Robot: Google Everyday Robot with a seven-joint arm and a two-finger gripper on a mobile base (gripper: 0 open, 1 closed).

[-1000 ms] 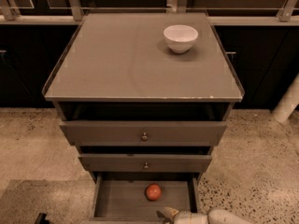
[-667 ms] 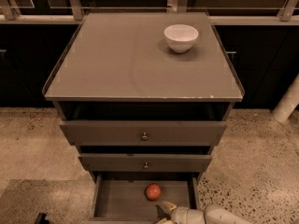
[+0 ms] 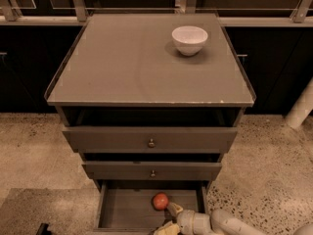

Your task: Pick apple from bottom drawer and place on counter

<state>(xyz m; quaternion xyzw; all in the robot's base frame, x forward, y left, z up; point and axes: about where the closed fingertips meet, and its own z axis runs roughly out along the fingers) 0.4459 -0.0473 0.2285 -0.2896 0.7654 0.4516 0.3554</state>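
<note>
One apple (image 3: 160, 201) in bottom drawer (image 3: 122, 210), fingers (image 3: 173, 209) spread empty just beside it, one bowl (image 3: 189, 39) on counter (image 3: 122, 67)

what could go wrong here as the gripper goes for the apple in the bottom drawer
The open gripper sits just right of the apple; a finger could nudge it and send it rolling across the bottom drawer floor. The apple lies close below the middle drawer front, so a lift might clip it.
</note>
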